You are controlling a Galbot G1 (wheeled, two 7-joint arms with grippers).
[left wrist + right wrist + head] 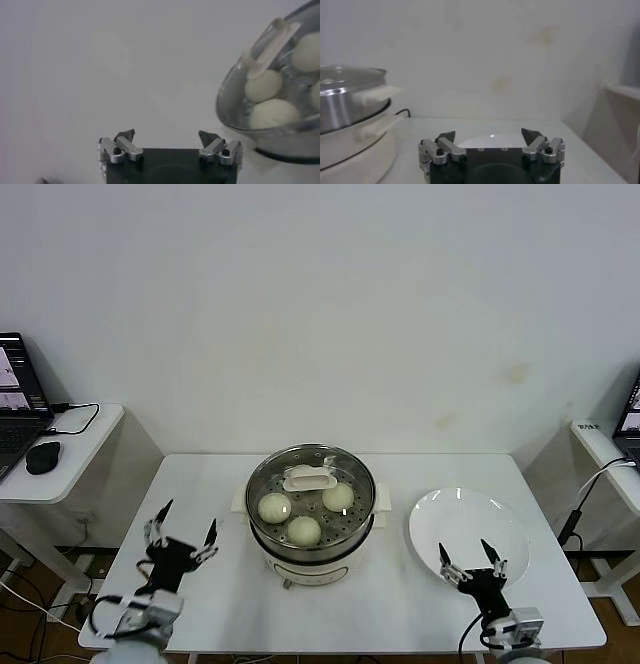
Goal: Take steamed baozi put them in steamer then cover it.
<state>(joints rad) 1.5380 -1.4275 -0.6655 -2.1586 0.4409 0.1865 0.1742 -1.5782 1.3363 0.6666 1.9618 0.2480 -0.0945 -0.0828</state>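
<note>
The steamer (262, 536) stands mid-table, a shiny steel pot on a cream base. The glass cover (309, 478) sits on top of it, cream handle up. Through the glass I see four steamed baozi (274, 507), round and cream-white, on the perforated tray. My left gripper (188, 519) hovers open and empty over the table, left of the steamer. My right gripper (465, 552) is open and empty at the near edge of the white plate (470, 509). The left wrist view shows the left gripper (166, 134), the steamer (280, 142) and the baozi (263, 85). The right wrist view shows the right gripper (489, 134) and the steamer (340, 110).
The white plate lies bare to the right of the steamer. A side table (70, 454) on the left carries a laptop and a black mouse (43, 456). Another side table (610, 454) with cables stands at the right. A wall runs behind the table.
</note>
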